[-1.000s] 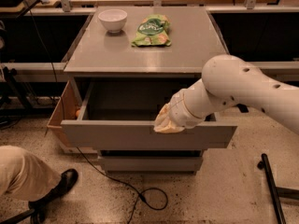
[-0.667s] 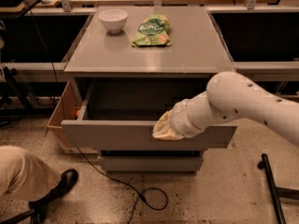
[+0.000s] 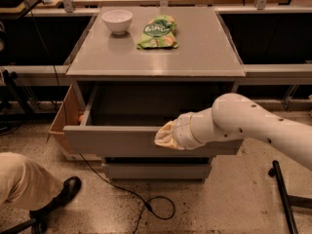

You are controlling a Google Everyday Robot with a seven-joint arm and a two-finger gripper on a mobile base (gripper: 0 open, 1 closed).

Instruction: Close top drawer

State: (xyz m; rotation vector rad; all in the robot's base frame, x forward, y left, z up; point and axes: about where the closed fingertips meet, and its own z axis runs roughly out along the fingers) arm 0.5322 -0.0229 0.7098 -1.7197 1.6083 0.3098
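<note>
- Since a moment ago, the arm has sunk and the hand point(image 3: 168, 135) has slid slightly left along the front panel of the top drawer point(image 3: 112, 141).
- That drawer stands pulled well out of the cabinet point(image 3: 156, 172), below the tabletop point(image 3: 204, 52).
- Whether the hand is open or closed cannot be told; it seems to grip nothing.
- The panel runs left to right. The hand rests against it near the middle, so the push should go straight back toward the cabinet.

Warm dim light sheens the cabinet top point(image 3: 200, 52); shadow fills the top drawer point(image 3: 112, 140) behind the tool point(image 3: 165, 137).
</note>
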